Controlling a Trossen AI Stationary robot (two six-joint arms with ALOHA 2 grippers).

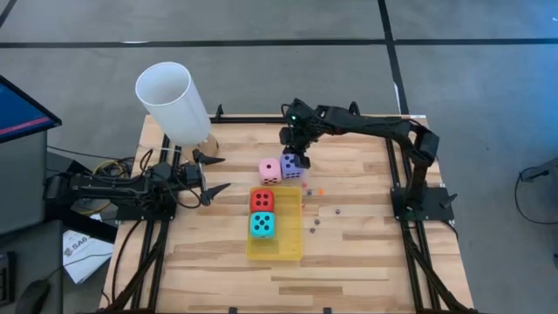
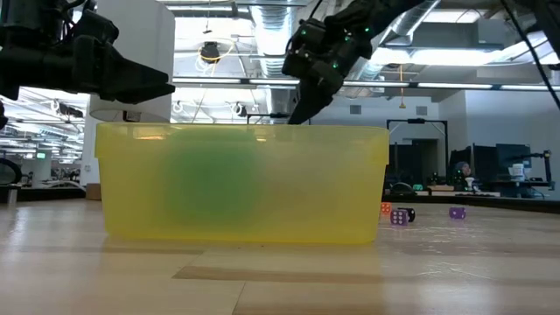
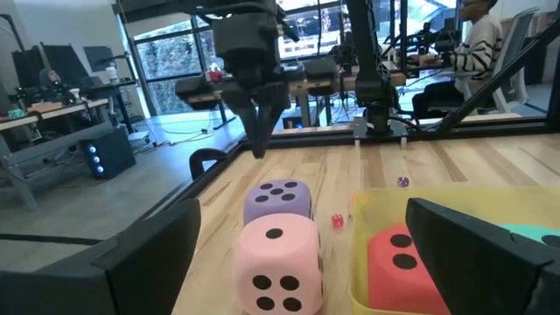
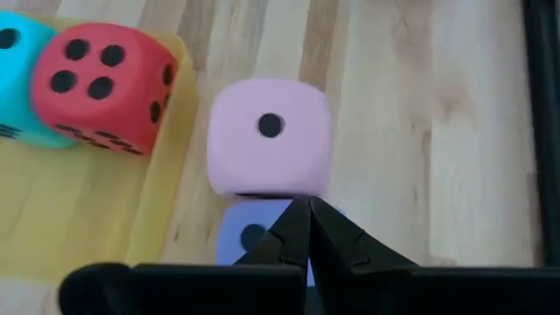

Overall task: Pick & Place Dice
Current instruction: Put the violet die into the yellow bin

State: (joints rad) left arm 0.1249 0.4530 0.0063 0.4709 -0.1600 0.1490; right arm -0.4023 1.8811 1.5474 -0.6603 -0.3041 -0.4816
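- Translucent yellow rectangular plastic tray (image 2: 245, 184): nearest the low camera, filling the foreground. It rests flat on the slatted wooden table (image 1: 366, 262), long axis running front to back between the two arms.
- White cylindrical tube (image 1: 172, 102): stands upright at the table's rear-left corner, well apart from the work.
- Left gripper (image 1: 214, 174): fingers spread wide, holding nothing. It hangs level at the left edge, aimed at the dice, apparently waiting with a clear line of approach.
- Right gripper (image 4: 308, 229): fingers clenched together, tips meeting, holding nothing. It hovers directly above the purple foam cube (image 1: 291, 165); closed tips suggest a nudge or a pre-grasp pause rather than a hold.
- Red foam cube (image 1: 261, 201) and cyan foam cube (image 1: 262, 225): inside the tray, touching, red farther back. These appear already placed.
- Pink foam cube (image 1: 269, 170): on the table just behind the tray, touching the purple cube. Both remain outside the tray.
- Tiny coloured bead-sized dice (image 1: 316, 222): scattered on bare wood right of the tray.
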